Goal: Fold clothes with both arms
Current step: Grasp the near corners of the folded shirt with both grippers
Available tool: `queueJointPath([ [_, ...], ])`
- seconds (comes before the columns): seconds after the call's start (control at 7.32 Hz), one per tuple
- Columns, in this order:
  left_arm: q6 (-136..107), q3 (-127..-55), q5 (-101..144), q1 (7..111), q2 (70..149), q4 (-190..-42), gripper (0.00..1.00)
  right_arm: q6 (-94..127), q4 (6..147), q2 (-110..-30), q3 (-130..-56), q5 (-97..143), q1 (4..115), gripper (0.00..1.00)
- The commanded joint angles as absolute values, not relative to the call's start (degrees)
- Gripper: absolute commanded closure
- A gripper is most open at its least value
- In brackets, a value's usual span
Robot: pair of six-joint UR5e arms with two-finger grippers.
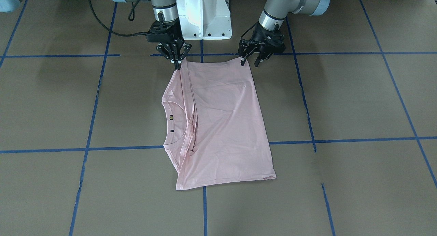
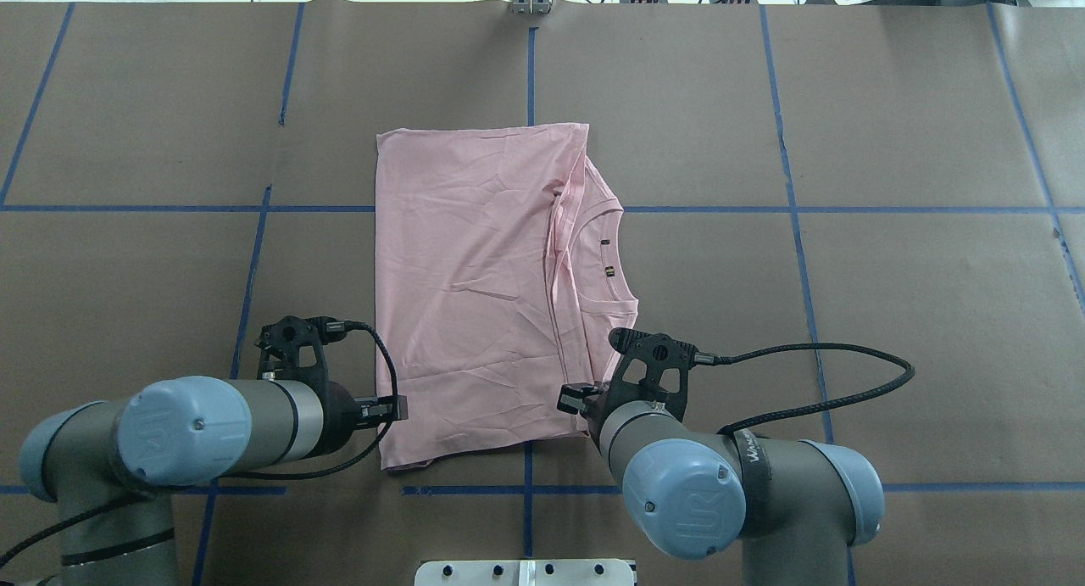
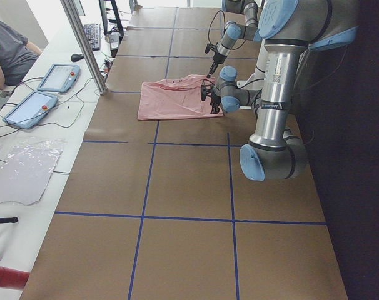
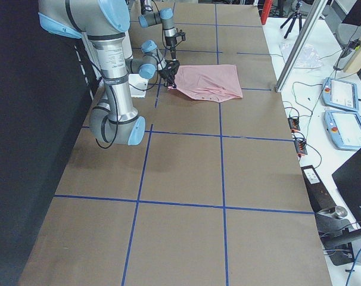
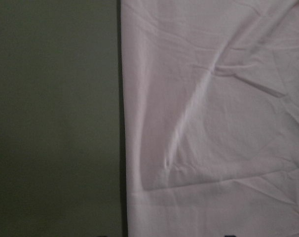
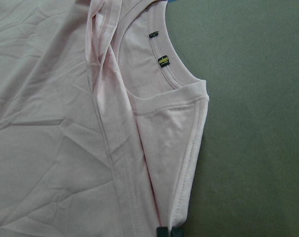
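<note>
Brown paper crossed with blue tape (image 2: 848,209) covers the bench (image 2: 890,332). The pink T-shirt (image 2: 475,298) lies flat at its centre, doubled over, with its collar (image 6: 165,71) toward 3 o'clock in the overhead view. At the shirt's 5 o'clock corner the right tool (image 1: 177,62) pinches the hem. At 7 o'clock the left tool (image 1: 250,62) stands spread around the other corner, probably so both can carry that edge toward 12 o'clock together.
</note>
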State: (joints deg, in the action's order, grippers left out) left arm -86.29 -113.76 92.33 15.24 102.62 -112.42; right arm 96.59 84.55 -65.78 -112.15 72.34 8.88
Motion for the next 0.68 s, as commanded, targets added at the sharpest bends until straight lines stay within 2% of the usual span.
queueJointPath([
  [0.0,-86.5,-113.5,92.2,11.7,104.2,-109.2,0.43,96.6,84.6,-65.7,-112.1,72.2,8.9,1.00],
  [0.55,-86.5,-112.1,92.2,10.6,104.2,-109.1,0.47,96.6,84.6,-65.7,-112.1,72.2,8.9,1.00],
])
